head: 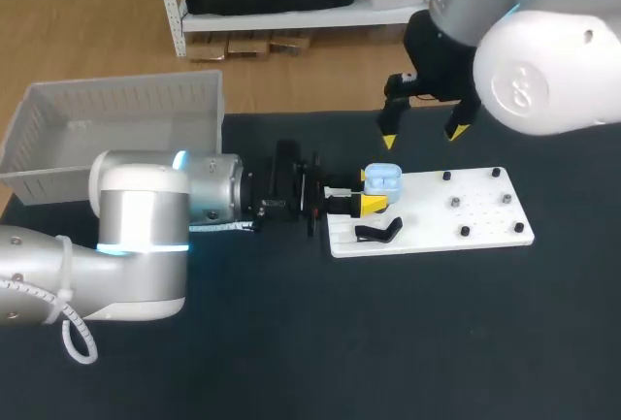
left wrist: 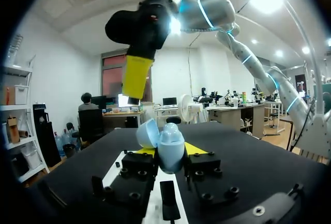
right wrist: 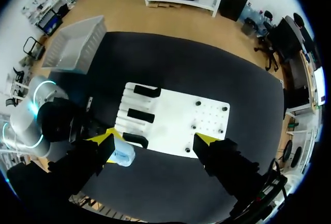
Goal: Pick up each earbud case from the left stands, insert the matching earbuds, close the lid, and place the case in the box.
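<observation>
While left end effector clamps the open pale-blue earbud case near a black stand, right end effector hovers above — fingers apart.

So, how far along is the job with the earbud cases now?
Done: nothing visibly; no case lies in the box. In hand: the left gripper holds a light blue case, lid open, over the white board; the right gripper hovers open above. Left: filling, closing, boxing.

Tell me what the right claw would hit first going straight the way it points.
Probably the white board, on a bare patch beside the blue earbud case that the left claw holds. Nothing shows in between, though depth is unclear.
</observation>
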Available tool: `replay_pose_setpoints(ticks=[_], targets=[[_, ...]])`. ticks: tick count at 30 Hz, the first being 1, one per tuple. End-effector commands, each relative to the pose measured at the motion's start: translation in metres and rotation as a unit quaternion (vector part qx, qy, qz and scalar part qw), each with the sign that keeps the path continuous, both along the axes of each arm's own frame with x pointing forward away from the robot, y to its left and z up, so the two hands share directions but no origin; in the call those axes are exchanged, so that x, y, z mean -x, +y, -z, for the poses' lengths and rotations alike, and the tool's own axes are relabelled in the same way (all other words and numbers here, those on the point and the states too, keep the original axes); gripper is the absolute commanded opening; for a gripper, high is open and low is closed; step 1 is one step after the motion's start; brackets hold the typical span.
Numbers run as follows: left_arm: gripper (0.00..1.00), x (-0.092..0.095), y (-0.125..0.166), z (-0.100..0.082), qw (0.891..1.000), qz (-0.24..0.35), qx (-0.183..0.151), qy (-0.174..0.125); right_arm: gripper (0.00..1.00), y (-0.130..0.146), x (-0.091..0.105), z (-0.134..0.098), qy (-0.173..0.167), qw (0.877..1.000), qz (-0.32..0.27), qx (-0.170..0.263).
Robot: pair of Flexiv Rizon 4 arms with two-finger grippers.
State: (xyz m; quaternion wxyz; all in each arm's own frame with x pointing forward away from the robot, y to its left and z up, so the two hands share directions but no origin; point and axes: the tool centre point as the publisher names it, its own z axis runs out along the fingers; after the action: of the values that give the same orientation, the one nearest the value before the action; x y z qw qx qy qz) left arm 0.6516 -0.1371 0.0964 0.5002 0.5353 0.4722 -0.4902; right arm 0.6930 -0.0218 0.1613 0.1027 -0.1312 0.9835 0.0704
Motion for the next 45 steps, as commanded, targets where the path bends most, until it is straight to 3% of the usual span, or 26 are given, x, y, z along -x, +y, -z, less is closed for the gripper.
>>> replay_pose_setpoints(ticks=[1, 15, 30, 35, 45], targets=[[0.00, 0.002, 0.000, 0.000, 1.000, -0.004, 0.001, -0.002, 1.00, 0.004, -0.016, 0.006, 0.018, 1.000, 0.004, 0.008], [0.00, 0.002, 0.000, 0.000, 1.000, -0.004, 0.001, -0.002, 1.00, -0.002, -0.016, 0.036, 0.070, 0.997, 0.013, 0.021], [0.00, 0.002, 0.000, 0.000, 1.000, -0.004, 0.001, -0.002, 1.00, -0.007, 0.021, 0.038, 0.105, 0.994, 0.003, -0.004], [0.00, 0.002, 0.000, 0.000, 1.000, -0.004, 0.001, -0.002, 1.00, -0.013, 0.025, 0.029, 0.085, 0.996, 0.012, -0.012], [0.00, 0.003, 0.005, -0.002, 1.000, -0.006, -0.001, -0.003, 1.00, -0.030, 0.029, -0.007, -0.013, 0.998, 0.036, -0.043]])
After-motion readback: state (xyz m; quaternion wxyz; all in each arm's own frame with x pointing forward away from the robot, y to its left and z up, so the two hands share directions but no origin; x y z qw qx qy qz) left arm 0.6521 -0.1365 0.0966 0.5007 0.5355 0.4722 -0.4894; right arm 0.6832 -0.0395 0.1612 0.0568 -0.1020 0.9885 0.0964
